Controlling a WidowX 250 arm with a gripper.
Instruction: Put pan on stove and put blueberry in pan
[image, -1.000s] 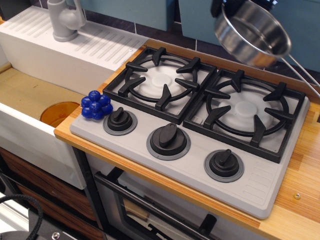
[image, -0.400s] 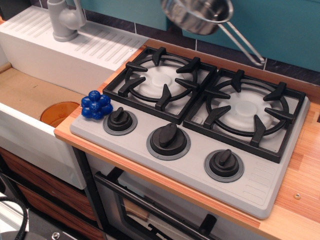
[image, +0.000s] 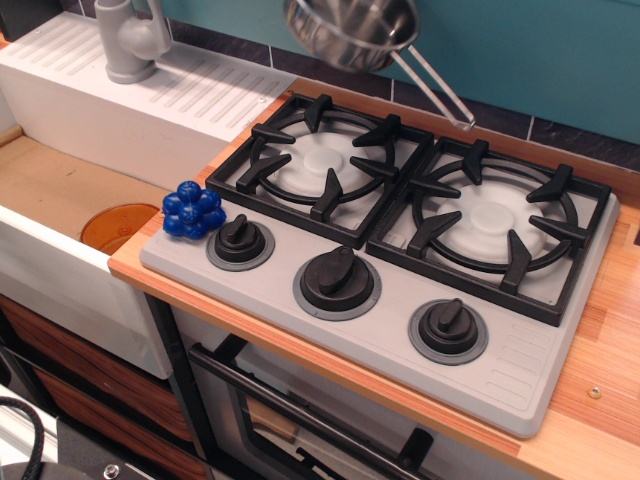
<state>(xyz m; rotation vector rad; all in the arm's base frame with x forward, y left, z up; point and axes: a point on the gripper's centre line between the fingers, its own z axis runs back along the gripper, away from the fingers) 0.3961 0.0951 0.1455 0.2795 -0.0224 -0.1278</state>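
The shiny steel pan (image: 350, 30) hangs in the air at the top edge, above the back of the left burner grate (image: 325, 160), tilted, with its wire loop handle (image: 435, 88) pointing down to the right. My gripper is out of view above the frame, so what holds the pan does not show. The grey stove (image: 560, 340) lies on the wooden counter, and both of its grates are bare. The dark-blue blueberry (image: 193, 211) sits on the stove's front left corner, next to the left knob (image: 240, 241).
A white sink (image: 60, 190) with an orange bowl in it lies left of the stove. A grey faucet (image: 130, 40) and a ribbed draining board (image: 170, 90) stand behind it. The teal wall is close behind the stove, and the oven door handle (image: 300, 410) is below.
The pan has moved left along the top of the view, from above the right burner to above the back of the left burner. The blueberry has not moved.
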